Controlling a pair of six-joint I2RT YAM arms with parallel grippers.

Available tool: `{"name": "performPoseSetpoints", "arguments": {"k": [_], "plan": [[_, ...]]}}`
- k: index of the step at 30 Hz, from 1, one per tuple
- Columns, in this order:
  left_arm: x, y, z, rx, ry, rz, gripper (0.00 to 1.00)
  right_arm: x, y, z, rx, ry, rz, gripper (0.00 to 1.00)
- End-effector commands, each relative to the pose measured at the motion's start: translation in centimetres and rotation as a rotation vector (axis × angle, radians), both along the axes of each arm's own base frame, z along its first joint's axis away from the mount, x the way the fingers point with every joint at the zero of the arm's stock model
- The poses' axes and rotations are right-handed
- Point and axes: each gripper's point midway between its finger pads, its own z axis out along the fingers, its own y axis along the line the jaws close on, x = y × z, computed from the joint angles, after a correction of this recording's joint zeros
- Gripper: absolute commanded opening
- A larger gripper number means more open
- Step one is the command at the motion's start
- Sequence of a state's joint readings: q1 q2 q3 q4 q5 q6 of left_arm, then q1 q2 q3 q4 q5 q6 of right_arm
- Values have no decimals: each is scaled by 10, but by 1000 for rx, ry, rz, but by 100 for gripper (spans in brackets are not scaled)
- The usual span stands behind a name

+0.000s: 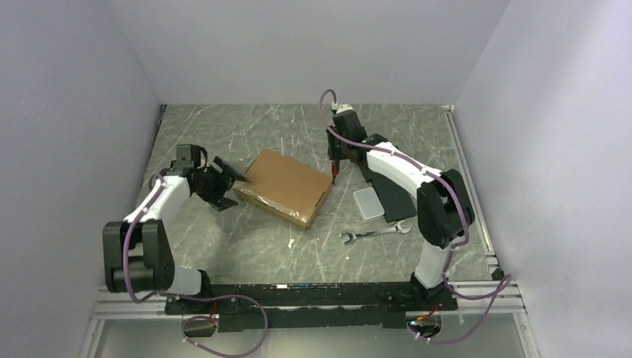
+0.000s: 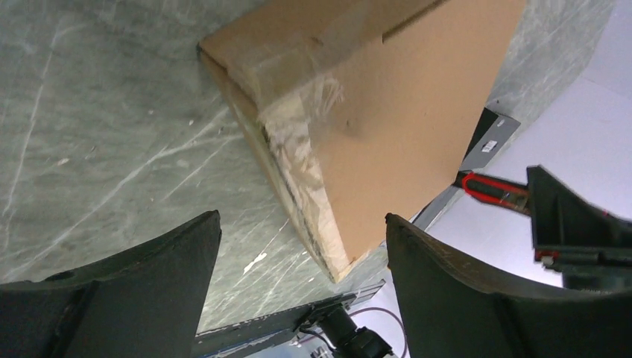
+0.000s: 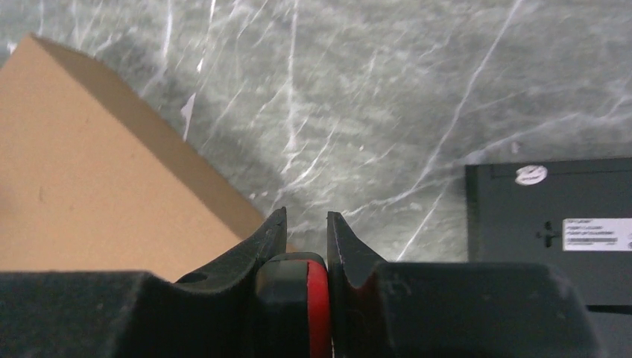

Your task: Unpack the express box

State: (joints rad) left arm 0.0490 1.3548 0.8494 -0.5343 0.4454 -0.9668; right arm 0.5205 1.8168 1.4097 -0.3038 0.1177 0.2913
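The express box (image 1: 283, 186) is a flat brown carton lying closed on the marble table, with clear tape over its near-left corner (image 2: 298, 112). My left gripper (image 1: 233, 190) is open and empty just left of the box's left corner; in the left wrist view (image 2: 302, 216) the box's edge lies ahead between its fingers, apart from them. My right gripper (image 1: 335, 158) is shut on a red and black utility knife (image 3: 307, 298), held point down just off the box's right corner. The box also shows in the right wrist view (image 3: 97, 194).
A black flat box (image 1: 391, 195) and a pale flat lid (image 1: 367, 202) lie right of the carton, under the right arm. A wrench (image 1: 373, 234) lies in front of them. A white scrap (image 1: 291, 240) lies near the carton's front corner. White walls enclose the table.
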Motion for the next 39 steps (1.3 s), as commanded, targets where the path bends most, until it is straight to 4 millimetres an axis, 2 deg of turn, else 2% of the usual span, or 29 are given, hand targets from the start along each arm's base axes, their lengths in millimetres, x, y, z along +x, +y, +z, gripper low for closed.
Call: {"name": "performPoseSetpoints", "arguments": {"k": [1,6,9,12,14,16,17,20,23,26,29,33,39], "plan": [[25,3,-5,12,20,-3,84,-22,22,31,68,-60,36,0],[48,13,-19,93,22,-51,80,-63,26,41,146,-59,39,0],[55,16,-28,141,26,-137,80,-72,7,55,76,-116,-21,0],[57,11,-36,171,10,-246,76,-73,-16,92,-28,-257,-99,0],[56,9,-43,208,-9,-294,77,-80,-11,122,-32,-371,-67,0],[54,10,-49,228,-36,-320,78,-92,11,147,52,-459,44,0],[54,9,-51,227,-61,-338,78,-101,30,159,136,-493,141,0],[50,6,-55,239,-128,-415,80,-121,73,172,307,-534,346,0],[55,-7,-41,226,-198,-508,74,-133,111,169,394,-546,470,0],[56,-13,-45,197,-204,-535,74,-141,151,154,372,-540,554,0],[53,-22,-51,130,-177,-569,74,-141,183,141,337,-526,606,0],[50,-30,-46,81,-210,-601,71,-144,205,129,295,-523,647,0],[51,-31,-42,83,-234,-611,71,-139,208,119,241,-514,627,0]]}}
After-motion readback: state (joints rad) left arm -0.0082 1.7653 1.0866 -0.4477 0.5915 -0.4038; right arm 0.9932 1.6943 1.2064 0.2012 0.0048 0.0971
